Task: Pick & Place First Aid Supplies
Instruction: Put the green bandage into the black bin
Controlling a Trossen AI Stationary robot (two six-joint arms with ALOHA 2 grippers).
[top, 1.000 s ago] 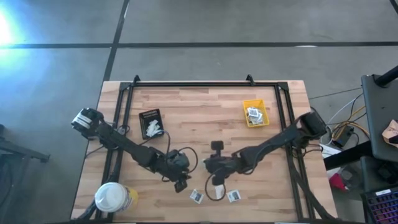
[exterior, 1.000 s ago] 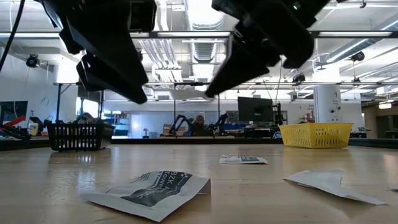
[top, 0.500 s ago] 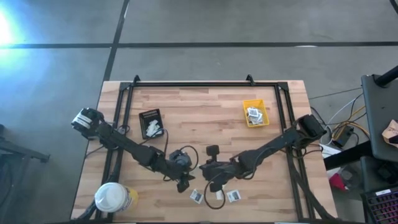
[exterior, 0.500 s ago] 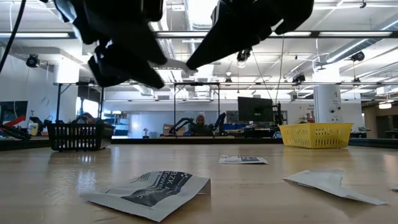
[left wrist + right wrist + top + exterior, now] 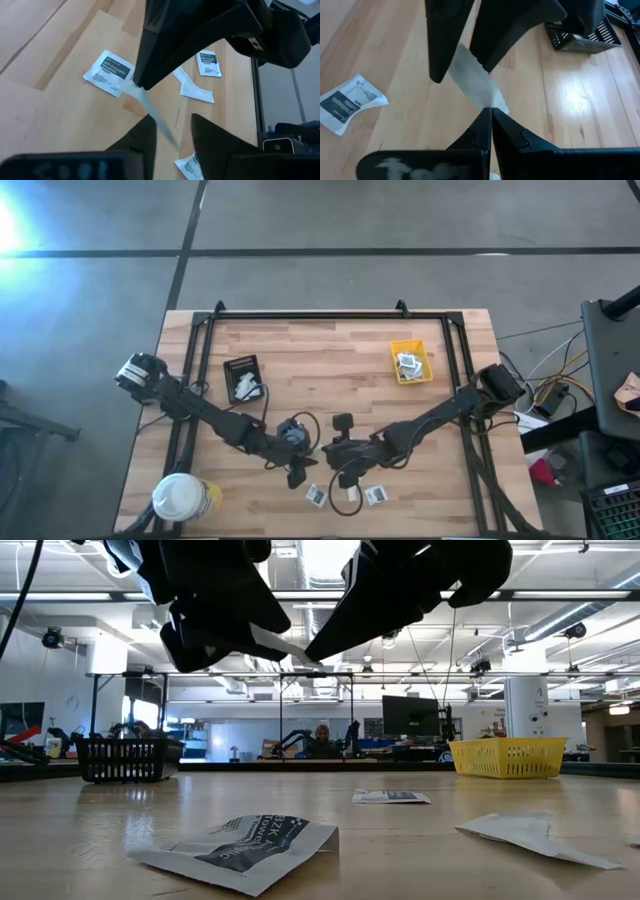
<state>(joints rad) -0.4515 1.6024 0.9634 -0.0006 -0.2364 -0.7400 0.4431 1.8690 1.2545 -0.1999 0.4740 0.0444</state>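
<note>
1. Three flat packets lie on the front of the table in the low view: a printed one (image 5: 240,845) nearest, a crumpled white one (image 5: 530,835) to its right, and a third (image 5: 391,797) farther back.
2. The high view shows only two of these loose packets clearly, one (image 5: 316,495) and another (image 5: 375,495), both near the front edge below the grippers.
3. Above them, one pale strip (image 5: 476,82) hangs in the air between the two grippers.
4. The right gripper (image 5: 491,114) is pinched fully closed on one end of the strip.
5. The left gripper (image 5: 172,131) has its fingers parted around the strip's other end; whether they touch it I cannot tell.
6. Farther back stand one black tray (image 5: 242,376) and one yellow bin (image 5: 411,362), each holding packets too small to count.
7. One white-lidded tub (image 5: 182,498) stands at the front left corner, seen only from above.
</note>
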